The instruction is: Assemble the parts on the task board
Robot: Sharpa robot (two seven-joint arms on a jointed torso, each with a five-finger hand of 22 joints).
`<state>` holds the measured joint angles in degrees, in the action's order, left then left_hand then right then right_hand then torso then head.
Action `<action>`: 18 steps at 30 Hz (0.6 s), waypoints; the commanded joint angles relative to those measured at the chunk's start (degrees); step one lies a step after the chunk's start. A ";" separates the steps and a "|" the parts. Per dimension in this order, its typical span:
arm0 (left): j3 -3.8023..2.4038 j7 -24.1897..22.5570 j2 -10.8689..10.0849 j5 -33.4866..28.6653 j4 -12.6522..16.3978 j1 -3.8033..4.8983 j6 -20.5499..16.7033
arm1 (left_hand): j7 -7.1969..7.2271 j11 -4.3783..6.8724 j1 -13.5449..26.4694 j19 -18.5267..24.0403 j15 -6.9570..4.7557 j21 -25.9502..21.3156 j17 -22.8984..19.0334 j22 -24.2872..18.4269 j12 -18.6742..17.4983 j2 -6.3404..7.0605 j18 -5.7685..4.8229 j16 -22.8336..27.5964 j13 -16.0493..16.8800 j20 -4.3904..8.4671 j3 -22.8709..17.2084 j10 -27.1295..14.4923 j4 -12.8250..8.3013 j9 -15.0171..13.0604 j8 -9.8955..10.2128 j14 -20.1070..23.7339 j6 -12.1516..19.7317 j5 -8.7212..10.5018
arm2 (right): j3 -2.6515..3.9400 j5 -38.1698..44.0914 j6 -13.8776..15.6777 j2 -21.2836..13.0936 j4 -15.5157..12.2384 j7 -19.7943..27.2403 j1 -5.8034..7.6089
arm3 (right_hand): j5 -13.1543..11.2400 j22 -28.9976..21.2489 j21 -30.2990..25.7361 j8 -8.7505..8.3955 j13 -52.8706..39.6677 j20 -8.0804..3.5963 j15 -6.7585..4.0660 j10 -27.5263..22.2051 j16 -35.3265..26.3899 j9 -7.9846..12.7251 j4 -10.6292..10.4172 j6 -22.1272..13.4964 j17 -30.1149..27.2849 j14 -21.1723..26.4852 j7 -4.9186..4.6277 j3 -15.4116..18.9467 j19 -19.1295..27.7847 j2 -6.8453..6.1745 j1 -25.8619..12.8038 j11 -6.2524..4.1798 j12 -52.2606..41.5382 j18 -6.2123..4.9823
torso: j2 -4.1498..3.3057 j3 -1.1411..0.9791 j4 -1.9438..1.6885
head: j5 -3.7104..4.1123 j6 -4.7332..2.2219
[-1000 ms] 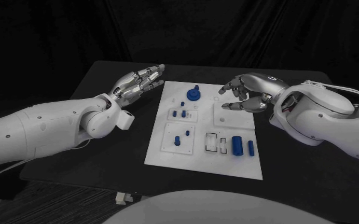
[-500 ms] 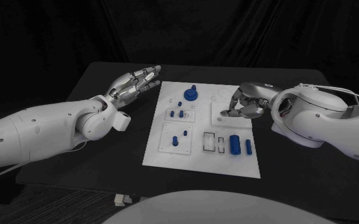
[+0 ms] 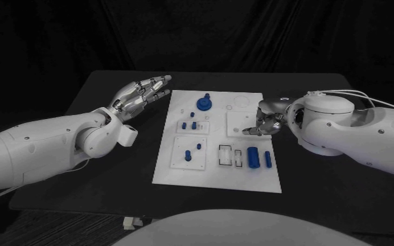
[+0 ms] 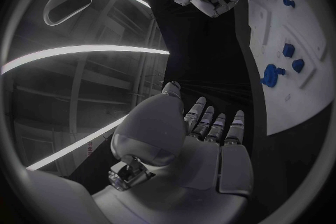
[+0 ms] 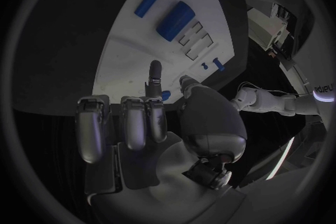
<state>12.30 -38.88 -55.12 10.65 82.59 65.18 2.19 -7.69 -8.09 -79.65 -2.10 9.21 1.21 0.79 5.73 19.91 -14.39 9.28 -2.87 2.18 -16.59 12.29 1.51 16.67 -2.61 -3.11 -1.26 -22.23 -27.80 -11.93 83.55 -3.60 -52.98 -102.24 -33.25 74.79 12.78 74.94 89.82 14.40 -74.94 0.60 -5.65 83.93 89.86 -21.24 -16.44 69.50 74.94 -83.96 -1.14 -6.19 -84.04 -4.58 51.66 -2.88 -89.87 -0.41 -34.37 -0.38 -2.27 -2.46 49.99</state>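
Observation:
The white task board (image 3: 215, 176) lies mid-table. On it stand a blue round part with a knob (image 3: 204, 106), two small blue pegs (image 3: 193, 125), one peg (image 3: 188, 155), and a large blue cylinder (image 3: 253, 158) beside a thinner one (image 3: 267, 159). My right hand (image 3: 267, 122) is well above the square plate (image 3: 239, 122) at the board's right edge, fingers curled. In the right wrist view a blue speck (image 5: 165, 94) shows between thumb and finger of that hand (image 5: 150, 123); whether it is held is unclear. My left hand (image 3: 141, 95) hovers open beside the board's far left corner.
Empty rectangular slots (image 3: 230, 156) sit left of the large cylinder. Black table (image 3: 320, 183) surrounds the board, with dark curtains behind. The left wrist view shows my left hand (image 4: 203, 134), the round part (image 4: 269, 74) and the right hand (image 4: 210, 0) across the board.
My right hand has moved a short way level above the square plate, fingers curling in. The left hand stays open. The camera has shifted a little.

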 commanded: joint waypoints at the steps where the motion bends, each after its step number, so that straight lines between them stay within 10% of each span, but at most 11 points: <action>1: -0.05 -4.98 0.06 -0.07 0.12 -0.05 0.80 | 0.23 -0.08 -0.57 -0.08 -0.27 0.41 0.11 0.12 0.48 0.04 0.66 -0.50 0.12 -0.11 -0.28 0.24 -0.17 -0.01 -0.21 -0.16 -0.18 -0.30 | 0.02 -2.40 -7.13 0.39 0.57 -3.66 -0.18 | -0.07 15.06 0.18 -2.17 -15.06 0.37 0.57 6.07 0.14 1.40 0.21 -0.97 15.06 -6.04 -0.70 -0.05 -5.96 0.22 0.36 0.90 -0.13 0.41 | 0.00 0.00 -0.01 | 0.39 0.01; 10: -0.05 -5.14 -0.13 -0.07 0.31 -0.05 0.75 | 0.71 -0.93 -0.67 -0.11 -0.09 0.42 0.12 0.13 0.91 0.13 0.66 -0.64 0.15 -0.11 -0.22 0.35 -0.14 0.03 -0.26 -0.18 -0.09 -0.31 | 0.02 -10.22 -8.33 1.21 2.20 -3.96 -0.75 | -1.03 15.06 0.18 -5.73 -15.06 1.15 1.33 6.07 0.14 3.79 1.68 -2.72 15.06 -6.04 -1.84 -0.08 -5.96 0.40 2.06 1.88 -0.13 0.41 | 0.00 0.03 0.02 | 0.26 0.01; 14: -0.05 -5.17 -0.23 -0.07 0.37 -0.05 0.67 | 0.79 -1.06 -0.68 -0.12 -0.05 0.43 0.13 0.14 1.03 0.14 0.66 -0.68 0.17 -0.11 -0.21 0.37 -0.14 0.03 -0.27 -0.19 -0.09 -0.32 | 0.02 -11.51 -5.91 1.11 2.17 -3.78 -1.10 | -0.91 15.06 0.18 -9.66 -15.06 2.21 2.89 6.07 0.14 6.90 2.88 -8.73 15.06 -6.04 -4.11 0.14 -5.96 0.03 3.40 3.80 -0.13 0.41 | 0.00 0.03 0.01 | 0.06 0.01; 15: -0.05 -5.18 -0.24 -0.07 0.36 -0.05 0.66 | 0.79 -1.06 -0.68 -0.12 -0.05 0.43 0.13 0.14 1.03 0.14 0.66 -0.68 0.17 -0.11 -0.21 0.37 -0.14 0.03 -0.27 -0.19 -0.09 -0.32 | 0.02 -11.75 -5.10 1.00 2.11 -3.68 -1.18 | -0.58 15.06 0.18 -10.82 -15.06 2.84 3.95 6.07 0.14 9.04 3.60 -14.78 15.06 -6.04 -5.10 0.16 -5.96 -0.21 4.32 4.85 -0.13 0.41 | 0.00 0.03 0.03 | 0.08 0.01; 18: -0.05 -5.21 -0.20 -0.07 0.30 -0.05 0.64 | 0.89 -1.21 -0.69 -0.12 -0.01 0.43 0.13 0.13 1.07 0.13 0.66 -0.70 0.17 -0.10 -0.21 0.38 -0.13 0.05 -0.26 -0.20 -0.02 -0.32 | 0.02 -12.15 -3.53 0.74 2.00 -3.51 -1.29 | -0.70 15.06 0.18 -10.71 -15.06 2.66 2.50 6.07 0.14 11.60 4.16 -20.91 15.06 -6.04 -3.59 0.36 -5.96 -0.42 5.15 2.78 -0.13 0.41 | 0.00 0.02 0.02 | 0.17 0.01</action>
<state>12.31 -38.88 -55.39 10.65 82.78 65.18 2.35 -7.26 -8.82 -79.88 -2.10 9.21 1.44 0.83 5.79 20.70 -14.16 9.28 -3.32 2.26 -16.59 12.30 1.84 16.66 -2.60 -3.11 -1.26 -22.21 -27.80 -11.94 73.76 -9.29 -52.12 -100.10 -35.80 73.65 11.99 74.93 89.82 3.69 -74.93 3.48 -2.59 84.00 89.86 -10.17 -12.62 49.82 74.93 -83.95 -5.08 -5.83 -84.02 -5.06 56.21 0.41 -89.86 -0.43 -34.37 -0.36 -2.25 -2.37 49.99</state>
